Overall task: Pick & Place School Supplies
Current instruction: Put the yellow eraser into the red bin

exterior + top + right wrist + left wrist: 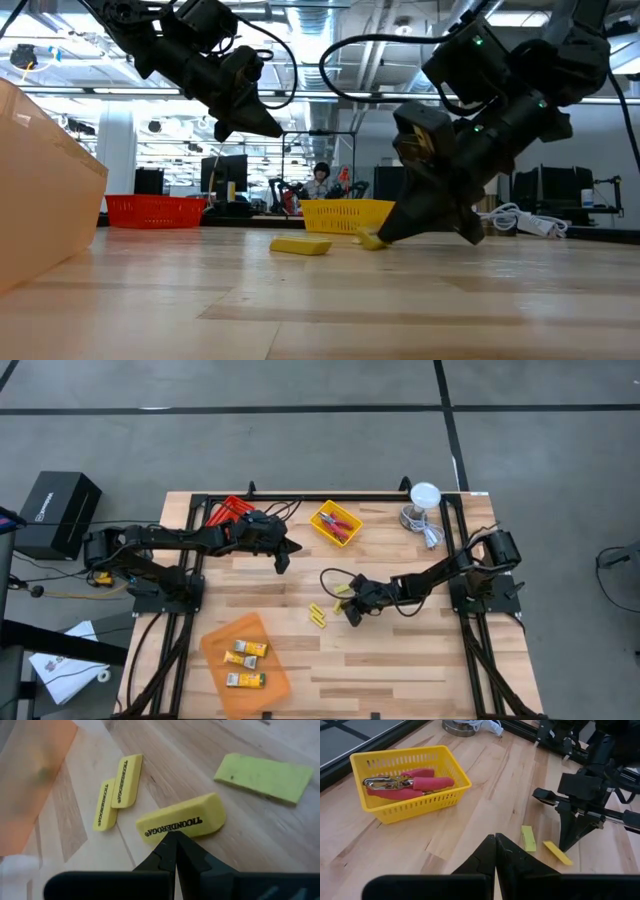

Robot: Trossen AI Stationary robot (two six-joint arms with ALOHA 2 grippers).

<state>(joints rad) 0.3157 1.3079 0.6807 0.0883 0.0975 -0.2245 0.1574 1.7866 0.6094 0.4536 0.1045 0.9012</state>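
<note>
Yellow erasers lie flat on the wooden table: a printed one (180, 822) right at my right gripper's tips, two side by side (116, 790) farther toward the table's left, and a flat yellow-green piece (262, 777). My right gripper (352, 618) is shut and slants down, its tips close to the tabletop (385, 238). My left gripper (283, 565) is shut and hangs above the table at the far left, holding nothing. Yellow-and-white packs (245, 651) lie in the orange tray (275, 680). My right gripper's shut fingertips (175, 840) stand at one long side of the printed eraser (165, 831), slanting down from the table's right. The eraser lies flat on the table. Whether the tips touch it, I cannot tell.
A yellow basket (322, 512) with red-handled pliers (415, 785) stands at the far middle, and a red tray (228, 510) at the far left under my left arm. A white round object with a cable (424, 500) sits at the far right.
</note>
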